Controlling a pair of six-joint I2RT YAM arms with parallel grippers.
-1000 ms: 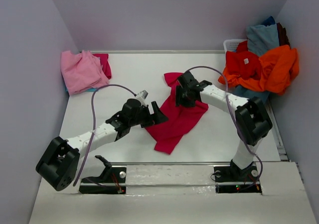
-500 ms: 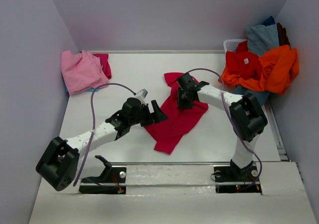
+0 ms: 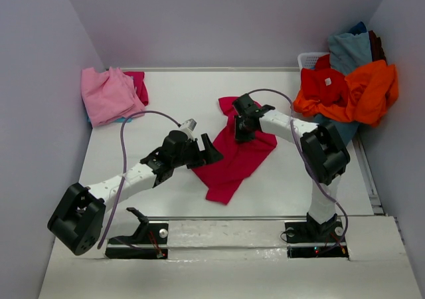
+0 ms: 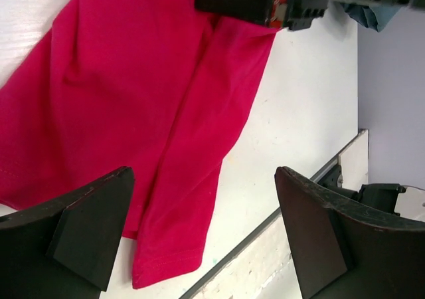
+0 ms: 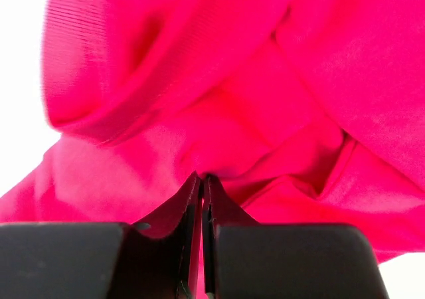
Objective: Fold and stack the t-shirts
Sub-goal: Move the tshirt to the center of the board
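Top view. Crimson-magenta t-shirt rumpled at the middle of the table, slanting from far to near. Right gripper down on its far end. Left gripper just beside its left edge, spread wide and holding nothing. Light pink t-shirt bunched at the far-left corner. Orange and red t-shirts heaped over a basket at far right.

Left wrist view. Looks down between wide-apart fingers onto the same crimson cloth, with a stitched hem showing at the near end. Nothing between the jaws.

Right wrist view. Clamped tight, tips meeting on a thin ridge of crimson cloth, with soft folds bulging all around.

Handling, as a judgement: light, limp cotton, likely to sag and trail when raised, hardly slippery and not fragile. Best taken at a hem corner or shoulder, with the other claw on the matching corner to spread it flat. Pinched mid-bunch, probably comes up as a lump.
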